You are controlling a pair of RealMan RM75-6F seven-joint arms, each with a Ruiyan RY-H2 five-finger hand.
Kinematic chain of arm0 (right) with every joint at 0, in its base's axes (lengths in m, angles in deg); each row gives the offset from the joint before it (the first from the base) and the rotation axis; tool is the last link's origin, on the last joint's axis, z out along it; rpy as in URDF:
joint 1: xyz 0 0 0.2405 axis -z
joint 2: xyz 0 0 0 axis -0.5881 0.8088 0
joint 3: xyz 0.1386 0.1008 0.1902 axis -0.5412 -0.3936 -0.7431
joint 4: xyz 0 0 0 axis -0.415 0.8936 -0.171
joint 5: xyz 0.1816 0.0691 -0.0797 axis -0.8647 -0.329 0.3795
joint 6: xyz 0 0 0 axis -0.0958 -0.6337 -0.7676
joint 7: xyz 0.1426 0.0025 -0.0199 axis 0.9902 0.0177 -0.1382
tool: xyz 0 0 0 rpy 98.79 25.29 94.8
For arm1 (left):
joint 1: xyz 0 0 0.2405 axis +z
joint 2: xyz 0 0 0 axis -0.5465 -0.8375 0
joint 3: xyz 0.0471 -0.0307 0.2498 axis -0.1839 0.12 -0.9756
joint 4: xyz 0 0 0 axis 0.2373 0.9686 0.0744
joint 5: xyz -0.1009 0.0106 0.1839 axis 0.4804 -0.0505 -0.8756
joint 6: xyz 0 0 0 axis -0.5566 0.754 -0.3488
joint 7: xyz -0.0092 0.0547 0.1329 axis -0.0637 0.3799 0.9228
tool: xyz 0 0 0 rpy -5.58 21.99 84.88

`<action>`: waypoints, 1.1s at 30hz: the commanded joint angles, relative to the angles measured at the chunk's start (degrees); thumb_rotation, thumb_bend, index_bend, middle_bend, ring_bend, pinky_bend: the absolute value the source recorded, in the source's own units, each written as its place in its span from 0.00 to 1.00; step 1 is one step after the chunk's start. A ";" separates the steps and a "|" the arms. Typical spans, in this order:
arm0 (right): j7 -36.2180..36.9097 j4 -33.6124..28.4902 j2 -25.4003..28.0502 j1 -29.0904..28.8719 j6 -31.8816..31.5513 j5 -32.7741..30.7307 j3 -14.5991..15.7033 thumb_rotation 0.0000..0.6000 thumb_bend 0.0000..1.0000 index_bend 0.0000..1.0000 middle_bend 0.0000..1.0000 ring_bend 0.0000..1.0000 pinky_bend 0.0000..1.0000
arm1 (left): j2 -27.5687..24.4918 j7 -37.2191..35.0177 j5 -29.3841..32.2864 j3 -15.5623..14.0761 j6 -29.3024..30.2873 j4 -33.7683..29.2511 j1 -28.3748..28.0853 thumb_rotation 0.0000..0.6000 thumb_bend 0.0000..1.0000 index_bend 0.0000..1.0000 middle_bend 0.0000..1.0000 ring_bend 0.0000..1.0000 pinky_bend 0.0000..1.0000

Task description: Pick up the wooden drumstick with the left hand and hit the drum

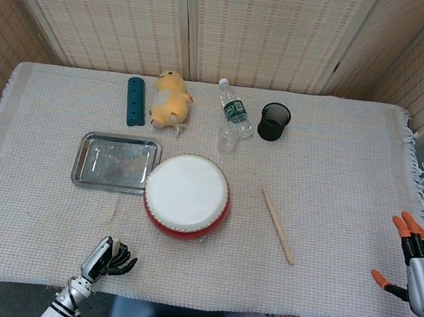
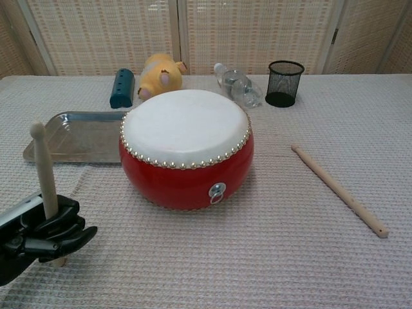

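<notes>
A red drum (image 1: 186, 196) (image 2: 185, 149) with a white skin sits mid-table. My left hand (image 1: 107, 258) (image 2: 45, 230) is near the front edge, left of the drum, and grips a wooden drumstick (image 2: 44, 167) that stands nearly upright with its rounded tip on top. From the head view the stick is hidden by the hand. A second wooden drumstick (image 1: 277, 224) (image 2: 338, 188) lies flat to the right of the drum. My right hand (image 1: 416, 261) hangs off the table's right edge with its fingers apart and nothing in it.
A metal tray (image 1: 115, 162) (image 2: 80, 136) lies left of the drum. Along the back stand a teal block (image 1: 134, 101), a yellow plush toy (image 1: 170, 99), a plastic bottle (image 1: 234, 116) lying down and a black mesh cup (image 1: 274, 121).
</notes>
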 commanded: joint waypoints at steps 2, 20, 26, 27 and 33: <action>-0.10 -0.14 0.05 0.06 -0.09 0.04 0.01 1.00 0.06 0.00 0.00 0.00 0.00 | 0.47 0.43 -0.16 -0.16 0.09 1.02 0.00 1.00 0.47 1.00 1.00 1.00 1.00; -0.34 -0.26 0.00 0.05 -0.24 0.19 -0.07 1.00 0.06 0.00 0.00 0.00 0.00 | 0.59 2.94 -1.39 -0.41 0.41 3.87 -1.05 1.00 0.75 1.00 1.00 1.00 1.00; -0.08 -0.06 0.02 0.14 -0.58 0.46 -0.06 1.00 0.06 0.00 0.00 0.00 0.00 | -1.57 7.33 -3.11 0.59 1.12 3.99 -3.09 1.00 0.78 1.00 1.00 1.00 1.00; 0.04 0.05 0.01 0.16 -0.69 0.53 -0.07 1.00 0.06 0.00 0.00 0.00 0.00 | -2.44 9.32 -3.44 1.17 1.19 3.90 -3.82 1.00 0.78 1.00 1.00 1.00 1.00; 0.41 0.49 0.18 0.12 -1.30 0.88 -0.38 1.00 0.06 0.00 0.00 0.00 0.00 | -8.62 23.94 -3.07 5.44 -0.70 1.55 -8.12 1.00 0.78 1.00 1.00 1.00 1.00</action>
